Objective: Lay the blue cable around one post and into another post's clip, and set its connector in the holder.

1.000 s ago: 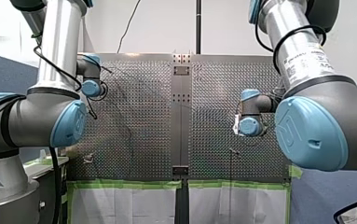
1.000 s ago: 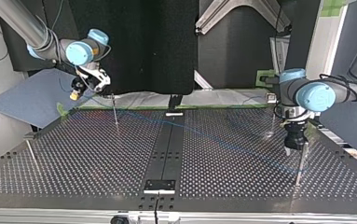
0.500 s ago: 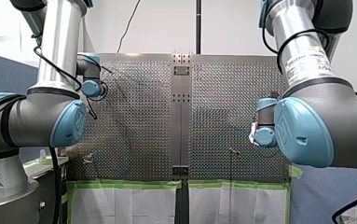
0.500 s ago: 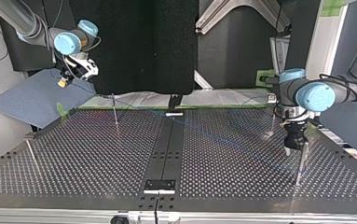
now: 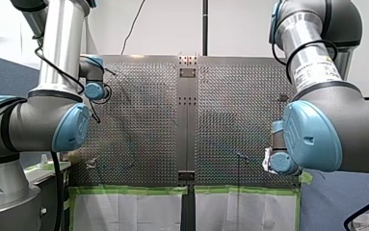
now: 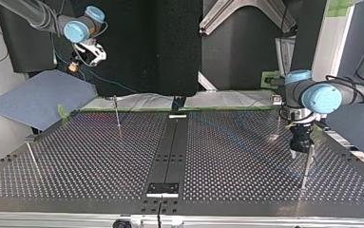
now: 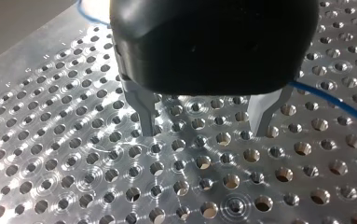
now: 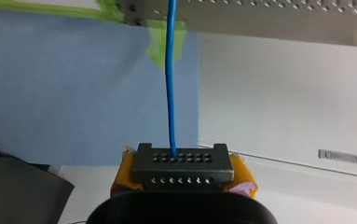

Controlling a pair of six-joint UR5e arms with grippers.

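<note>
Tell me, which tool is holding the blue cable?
My right tool: its yellow pads are shut on the black connector, and the blue cable comes out of that. My left tool is open over the table, holding nothing.

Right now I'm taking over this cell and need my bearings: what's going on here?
My right gripper, with yellow pads, is shut on the black block-shaped connector of the thin blue cable, held up beyond the edge of the perforated metal table. The cable runs back toward the table. My left gripper hangs open and empty just above the table, the cable passing beside one finger. The connector is not yet in a holder.
</note>
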